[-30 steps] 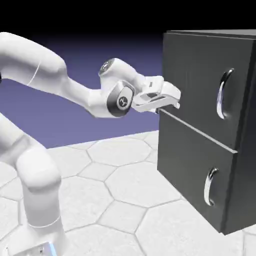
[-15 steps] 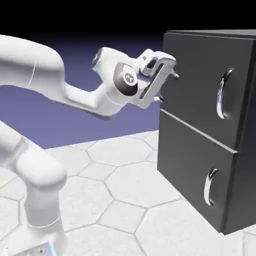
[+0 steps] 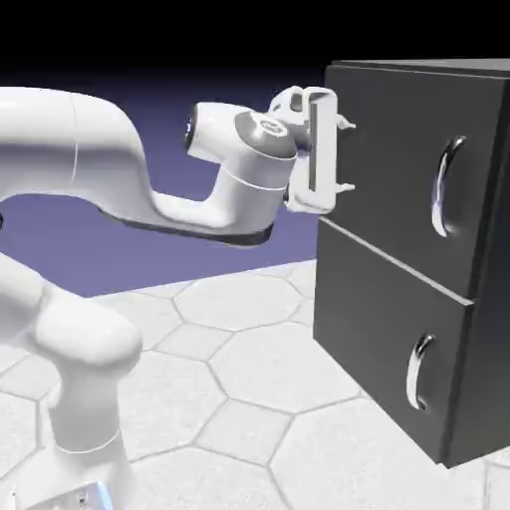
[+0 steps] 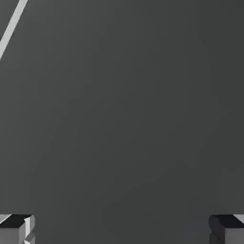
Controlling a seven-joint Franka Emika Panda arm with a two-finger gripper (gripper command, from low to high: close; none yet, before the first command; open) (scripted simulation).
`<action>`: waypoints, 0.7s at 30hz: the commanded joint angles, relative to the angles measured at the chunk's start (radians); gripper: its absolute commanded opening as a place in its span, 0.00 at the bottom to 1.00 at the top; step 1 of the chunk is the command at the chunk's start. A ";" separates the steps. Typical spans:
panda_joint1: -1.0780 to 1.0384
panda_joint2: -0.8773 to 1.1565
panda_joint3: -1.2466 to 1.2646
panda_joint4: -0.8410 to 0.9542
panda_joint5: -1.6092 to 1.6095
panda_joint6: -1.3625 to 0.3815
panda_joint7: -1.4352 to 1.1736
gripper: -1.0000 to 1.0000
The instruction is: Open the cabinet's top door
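The dark grey cabinet (image 3: 398,329) stands at the exterior view's right, both front panels shut. The top door (image 3: 388,169) is the upper, taller panel, and its long curved silver handle (image 3: 446,186) runs along its right side. My gripper (image 3: 350,155) is open with nothing between its fingers, which stand one above the other. It faces the top door close to the door's left edge, well left of the handle. In the hand view, dark grey panel (image 4: 124,109) fills the picture, and both grey fingertips (image 4: 16,229) show wide apart at the bottom edge of my gripper (image 4: 122,229).
The shorter lower panel (image 3: 383,349) carries a smaller silver handle (image 3: 419,371). A thin light line (image 4: 10,28) crosses the hand view's upper left corner. The white hexagon-patterned floor (image 3: 249,398) stretches in front of the cabinet.
The hand has risen and rolled from lying flat to standing upright, so the fingers went from side by side to stacked. It stays at the door's left edge, still open.
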 commanded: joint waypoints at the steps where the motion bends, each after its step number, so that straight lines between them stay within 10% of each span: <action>1: 0.014 -0.006 -0.017 0.009 -0.044 -0.001 -0.015 0.50; 21: 0.303 -0.116 -0.350 0.183 -0.913 -0.018 -0.321 0.50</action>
